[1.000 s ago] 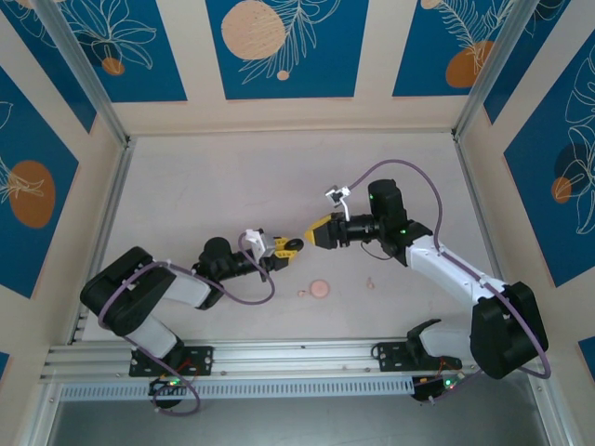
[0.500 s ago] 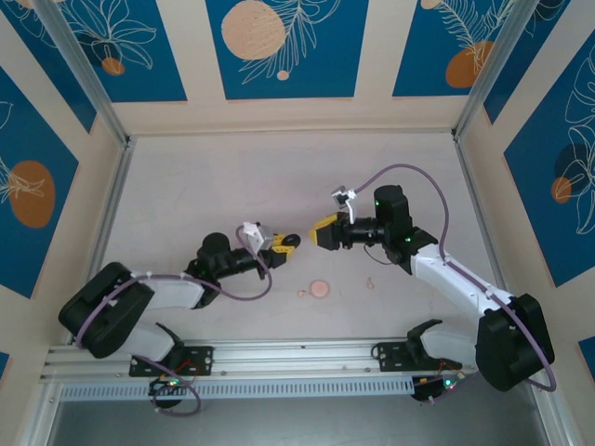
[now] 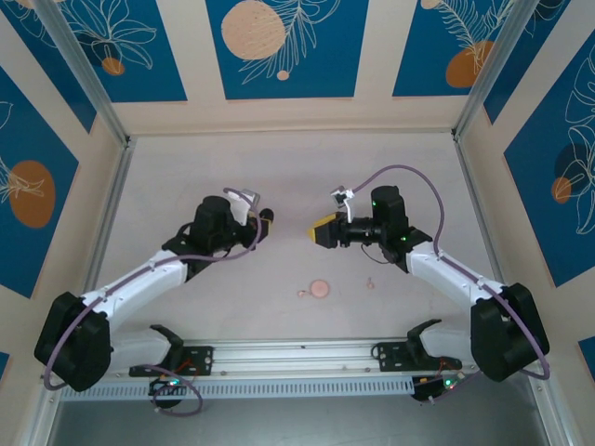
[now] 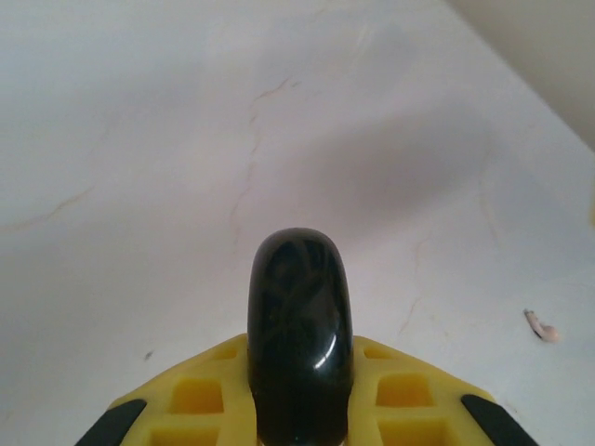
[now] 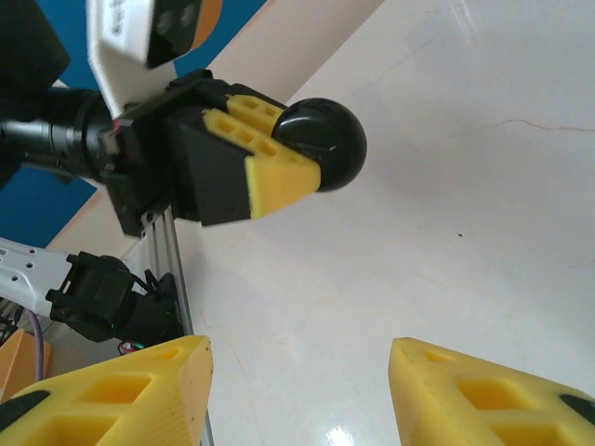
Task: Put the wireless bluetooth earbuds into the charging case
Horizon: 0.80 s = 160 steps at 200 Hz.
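Case (image 4: 299,334), black, glossy and oval, is clamped between the yellow fingers (image 4: 200,395) of the left gripper (image 3: 259,223), over the table (image 3: 186,177) left of centre. Its long axis runs straight out from the jaws. The rounded end sticks out past the fingertips and points right, toward the right gripper (image 3: 314,232). That gripper faces it across a gap, jaws about half open and empty. Nearer the bases, a pink disc (image 3: 320,288) lies on the table with a tiny pink earbud (image 3: 301,294) just left of it.

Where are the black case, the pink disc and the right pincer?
black case (image 4: 299,325), left wrist view, glossy front.
pink disc (image 3: 319,288), top external view, its centre.
right pincer (image 5: 297,351), right wrist view, midway between fingertips.
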{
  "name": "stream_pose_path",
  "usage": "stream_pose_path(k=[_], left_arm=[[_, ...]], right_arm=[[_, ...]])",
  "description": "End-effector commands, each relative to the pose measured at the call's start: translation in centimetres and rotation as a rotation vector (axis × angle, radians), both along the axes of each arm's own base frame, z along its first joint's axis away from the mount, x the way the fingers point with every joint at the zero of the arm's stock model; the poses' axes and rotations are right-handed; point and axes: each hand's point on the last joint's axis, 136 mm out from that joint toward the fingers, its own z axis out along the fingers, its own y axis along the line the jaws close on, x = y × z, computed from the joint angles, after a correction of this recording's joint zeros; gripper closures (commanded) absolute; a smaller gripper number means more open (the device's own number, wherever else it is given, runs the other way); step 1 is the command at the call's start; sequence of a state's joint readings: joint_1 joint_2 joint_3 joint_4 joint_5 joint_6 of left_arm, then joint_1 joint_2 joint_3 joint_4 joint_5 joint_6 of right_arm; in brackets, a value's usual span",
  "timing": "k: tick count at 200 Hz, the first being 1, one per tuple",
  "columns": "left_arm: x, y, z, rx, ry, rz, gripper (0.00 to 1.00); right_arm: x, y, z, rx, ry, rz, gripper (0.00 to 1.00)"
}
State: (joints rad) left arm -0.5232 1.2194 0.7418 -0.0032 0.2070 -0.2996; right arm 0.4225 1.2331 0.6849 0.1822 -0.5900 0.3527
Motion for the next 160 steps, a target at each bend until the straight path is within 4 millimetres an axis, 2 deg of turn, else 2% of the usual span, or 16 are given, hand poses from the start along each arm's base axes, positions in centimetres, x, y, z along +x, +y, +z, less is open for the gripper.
stream_pose_path(k=[1, 26, 54, 112, 160], left_arm=[[-0.3, 2.4, -2.3, 0.017, 0.231, 0.084, 0.86], [0.8, 3.9, -3.9, 0.036, 0.343, 0.136, 0.86], [2.1, 4.7, -5.2, 0.03, 0.427, 0.153, 0.86], [4.4, 4.3, -9.0, -0.012, 0.588, 0.134, 0.85], [6.0, 4.8, -10.0, -0.023, 0.641, 0.139, 0.85]], right_arm=[[0.0, 0.3, -0.3, 0.007, 0.002, 0.007, 0.47], [0.2, 0.8, -0.6, 0.013, 0.013, 0.022, 0.47], [0.2, 1.4, -1.2, 0.007, 0.023, 0.035, 0.47], [0.0, 3.2, -2.3, -0.007, 0.047, 0.077, 0.48], [-0.2, 3.8, -3.0, -0.02, 0.054, 0.089, 0.48]])
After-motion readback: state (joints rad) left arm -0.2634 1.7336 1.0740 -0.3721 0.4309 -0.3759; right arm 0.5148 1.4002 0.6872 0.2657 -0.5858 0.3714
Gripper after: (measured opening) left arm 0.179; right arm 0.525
